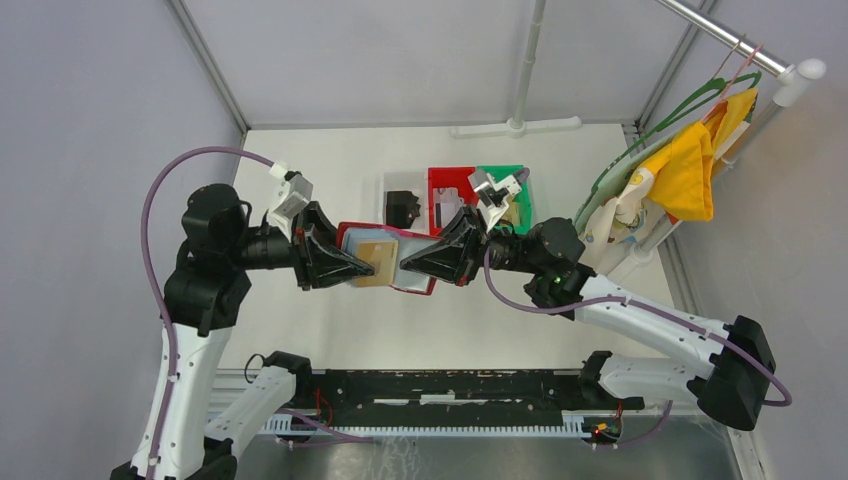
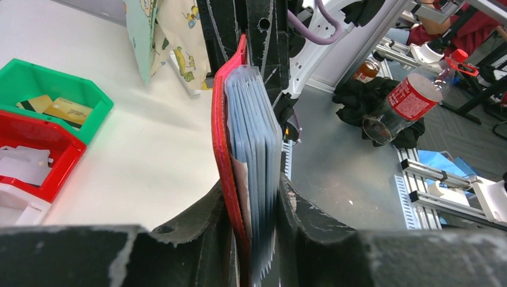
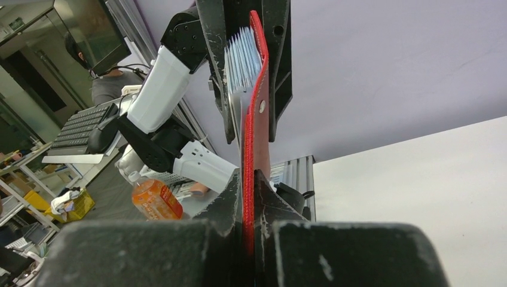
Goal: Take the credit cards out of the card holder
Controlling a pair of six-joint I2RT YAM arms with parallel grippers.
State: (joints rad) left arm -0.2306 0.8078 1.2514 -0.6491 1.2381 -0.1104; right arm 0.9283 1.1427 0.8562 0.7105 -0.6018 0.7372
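Observation:
The dark red card holder (image 1: 412,283) hangs open in the air between both arms, over the middle of the table. A tan credit card (image 1: 376,262) shows on its upward face. My left gripper (image 1: 362,266) is shut on the holder's left side. In the left wrist view the left gripper (image 2: 254,203) pinches the red cover (image 2: 222,137) together with a fan of clear bluish sleeves (image 2: 254,131). My right gripper (image 1: 408,266) is shut on the holder's right side. In the right wrist view the right gripper (image 3: 249,179) clamps the thin red flap (image 3: 256,131) edge-on.
Behind the holder stand a red bin (image 1: 448,190) and a green bin (image 1: 522,208); tan flat pieces (image 2: 66,109) lie in the green one. A small black object (image 1: 402,208) sits left of them. A rack with yellow cloth (image 1: 690,165) fills the right side.

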